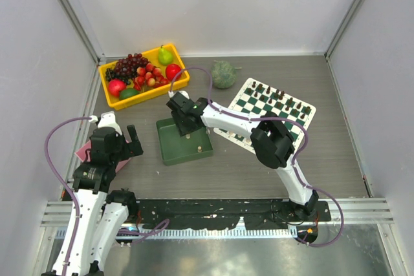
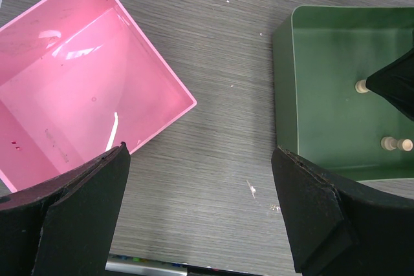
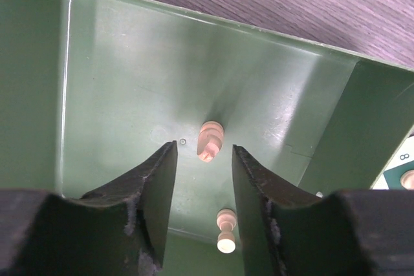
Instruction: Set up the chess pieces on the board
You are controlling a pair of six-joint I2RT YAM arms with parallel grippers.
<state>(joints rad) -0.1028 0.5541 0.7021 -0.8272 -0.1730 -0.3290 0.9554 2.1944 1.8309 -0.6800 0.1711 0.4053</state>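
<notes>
The checkered board (image 1: 240, 101) lies at the right with dark pieces (image 1: 278, 95) along its far rows. Two cream chess pieces lie in the plain green tray (image 1: 171, 150). In the right wrist view one cream piece (image 3: 210, 140) lies just beyond my open right gripper (image 3: 204, 150), in line with the gap between its fingers, and another (image 3: 226, 229) lies nearer, between the fingers. The right gripper (image 1: 183, 121) hangs over the tray's far part. My left gripper (image 2: 200, 159) is open and empty above the table between the pink box (image 2: 71, 88) and the tray (image 2: 304, 95).
A yellow tray (image 1: 116, 101) of grapes and other fruit stands at the back left. A green melon-like ball (image 1: 223, 74) sits behind the board. The pink box (image 1: 84, 153) lies under the left arm.
</notes>
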